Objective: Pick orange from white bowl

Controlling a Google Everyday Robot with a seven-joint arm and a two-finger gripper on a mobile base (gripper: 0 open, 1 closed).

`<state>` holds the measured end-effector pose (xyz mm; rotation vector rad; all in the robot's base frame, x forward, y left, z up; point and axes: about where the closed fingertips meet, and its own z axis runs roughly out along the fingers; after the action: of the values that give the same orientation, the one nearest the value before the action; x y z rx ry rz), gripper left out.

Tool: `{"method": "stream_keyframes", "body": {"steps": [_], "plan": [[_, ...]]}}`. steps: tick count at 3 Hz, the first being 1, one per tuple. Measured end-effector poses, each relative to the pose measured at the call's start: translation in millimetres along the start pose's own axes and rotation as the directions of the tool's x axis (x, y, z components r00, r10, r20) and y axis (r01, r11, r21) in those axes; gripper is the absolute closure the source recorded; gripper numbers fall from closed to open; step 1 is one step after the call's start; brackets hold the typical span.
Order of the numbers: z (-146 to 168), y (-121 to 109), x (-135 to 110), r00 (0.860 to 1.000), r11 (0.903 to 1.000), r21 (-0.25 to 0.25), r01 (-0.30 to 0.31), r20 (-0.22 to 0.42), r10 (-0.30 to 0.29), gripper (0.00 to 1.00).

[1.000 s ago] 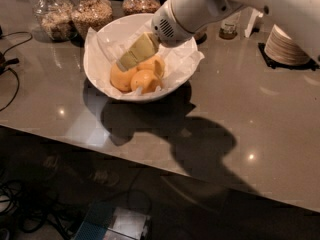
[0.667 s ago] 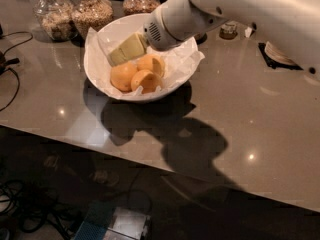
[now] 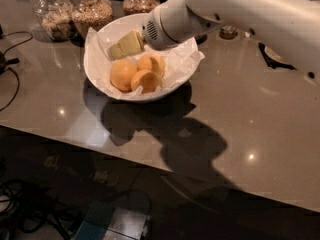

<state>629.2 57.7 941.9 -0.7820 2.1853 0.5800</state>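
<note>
The white bowl (image 3: 150,97) stands on the grey counter at the back left, lined with crumpled white paper (image 3: 188,59). Three yellow-orange oranges lie in it, touching: one at the left (image 3: 122,74), one at the front (image 3: 146,81), one at the back (image 3: 152,63). My gripper (image 3: 121,47), pale yellow at the end of the white arm (image 3: 240,14), hangs over the bowl's back left part, just above and left of the oranges. It holds nothing that I can see.
Three glass jars of grain (image 3: 91,12) stand behind the bowl. A small round object (image 3: 229,32) sits behind the arm. Black cables (image 3: 9,84) lie at the left. The counter's front edge (image 3: 150,164) runs across, with floor clutter below.
The gripper has drawn back from on top of the oranges to the bowl's back left. All three oranges now show uncovered in the bowl.
</note>
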Motion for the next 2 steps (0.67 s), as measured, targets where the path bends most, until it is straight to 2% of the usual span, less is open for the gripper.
{"method": "stream_keyframes", "body": {"steps": [1,2], "plan": [[-21,-7,10,0.999,0.9932,0.115,-0.019,0.050,0.014,0.15],[-44,-23,47,0.998,0.9641,0.262,-0.043,0.053,0.030,0.12]]}}
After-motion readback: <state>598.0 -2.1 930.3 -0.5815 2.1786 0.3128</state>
